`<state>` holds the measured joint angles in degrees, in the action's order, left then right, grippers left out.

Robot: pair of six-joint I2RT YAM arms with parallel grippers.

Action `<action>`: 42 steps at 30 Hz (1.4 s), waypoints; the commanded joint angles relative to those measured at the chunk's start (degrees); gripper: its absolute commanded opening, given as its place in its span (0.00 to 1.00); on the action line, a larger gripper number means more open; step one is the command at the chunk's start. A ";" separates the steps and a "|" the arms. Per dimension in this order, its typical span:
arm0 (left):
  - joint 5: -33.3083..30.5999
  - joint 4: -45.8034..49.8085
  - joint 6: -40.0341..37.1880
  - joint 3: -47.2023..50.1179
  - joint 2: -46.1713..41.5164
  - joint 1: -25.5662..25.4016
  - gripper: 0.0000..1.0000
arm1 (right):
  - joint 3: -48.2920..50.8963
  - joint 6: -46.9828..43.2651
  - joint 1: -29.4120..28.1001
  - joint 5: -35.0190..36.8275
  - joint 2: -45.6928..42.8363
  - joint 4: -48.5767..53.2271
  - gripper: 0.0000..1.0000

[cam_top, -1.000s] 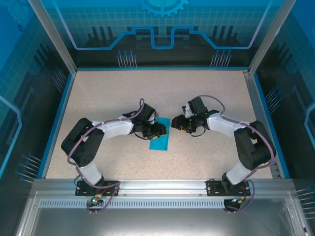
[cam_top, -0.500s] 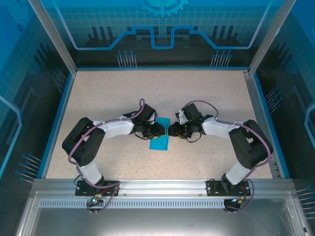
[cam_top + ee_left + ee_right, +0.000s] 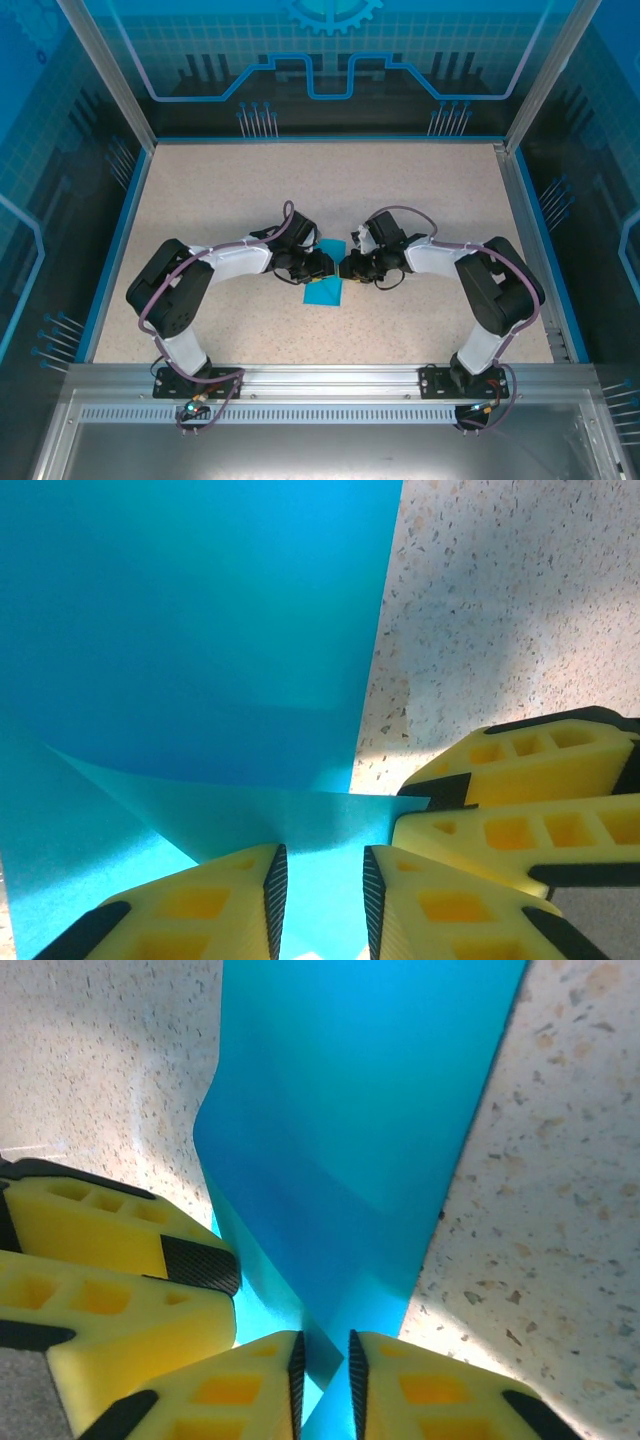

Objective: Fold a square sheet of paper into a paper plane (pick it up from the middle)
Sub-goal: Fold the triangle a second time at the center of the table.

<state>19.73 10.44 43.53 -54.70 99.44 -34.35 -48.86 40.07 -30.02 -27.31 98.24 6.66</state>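
Both end effectors, left (image 3: 320, 900) and right (image 3: 322, 1380), narrow on the square sheet of paper (image 3: 325, 290); pinch evenly, lift together

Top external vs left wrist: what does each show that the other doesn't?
Top external alone: both arms meeting at mid-table, the blue-rimmed table and the glass enclosure.

Left wrist alone: the left gripper's yellow fingers astride a lifted flap of the sheet, jaws narrowly apart, and a fold line across the paper.

Both: the square sheet of paper on the speckled tabletop, with the right gripper close beside the left one.
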 commanded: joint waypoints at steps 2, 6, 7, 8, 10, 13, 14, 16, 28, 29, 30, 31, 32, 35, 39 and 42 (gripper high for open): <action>-0.37 1.76 -0.54 -0.99 -0.29 -0.35 0.29 | -1.17 -0.06 -0.64 -0.47 1.09 -0.65 0.14; 3.11 1.07 -0.29 -1.36 -1.58 -0.28 0.30 | -1.19 -0.98 -0.57 1.68 1.89 0.86 0.11; 3.70 0.83 -0.20 -1.42 -2.08 -0.45 0.30 | -2.76 -1.29 -0.55 1.98 2.16 1.02 0.11; 4.14 0.68 -0.20 -1.38 -2.50 -0.41 0.30 | -3.06 -1.51 -0.59 2.12 2.38 1.20 0.11; 4.28 0.84 -0.28 -1.46 -3.02 -0.45 0.30 | -3.58 -1.97 -0.55 2.37 2.94 1.53 0.10; 4.59 0.79 -0.24 -1.55 -2.71 -0.40 0.29 | -4.18 -2.50 -0.51 2.69 3.59 1.78 0.10; 4.75 0.74 -0.20 -1.55 -2.36 -0.42 0.29 | -4.38 -2.58 -0.56 2.71 3.63 1.78 0.10; 5.17 0.24 0.04 -1.55 -1.79 -0.42 0.28 | -4.62 -2.88 -0.50 2.79 3.84 1.95 0.10; 6.07 0.03 0.02 -2.26 0.20 -0.47 0.26 | -4.10 -3.07 -0.70 1.07 4.41 2.58 0.11; 6.15 0.11 0.05 -2.18 0.22 -0.52 0.26 | -3.91 -3.07 -0.74 0.71 4.33 2.57 0.10; 6.27 0.07 0.08 -2.00 0.14 -0.54 0.26 | -3.83 -3.07 -0.89 0.49 4.37 2.64 0.11; 6.31 -0.06 0.07 -1.79 -0.11 -0.53 0.25 | -3.72 -3.15 -0.99 0.33 4.45 2.66 0.10; 6.38 -0.22 0.15 -1.52 -0.30 -0.50 0.25 | -3.70 -3.20 -1.11 0.41 4.45 2.82 0.11; 6.39 -0.50 0.35 -0.95 -0.45 -0.63 0.24 | -3.85 -3.25 -1.51 0.48 4.94 3.35 0.11; 6.44 -1.22 0.97 0.18 -0.56 -0.80 0.24 | -3.94 -3.21 -1.87 1.42 5.49 4.15 0.10; 6.34 -1.38 1.03 0.29 -0.15 -0.95 0.23 | -3.96 -3.42 -1.88 2.30 5.66 4.74 0.10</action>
<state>24.53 9.72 43.62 -55.22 98.98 -34.79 -52.36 37.80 -31.16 -25.58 102.80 9.45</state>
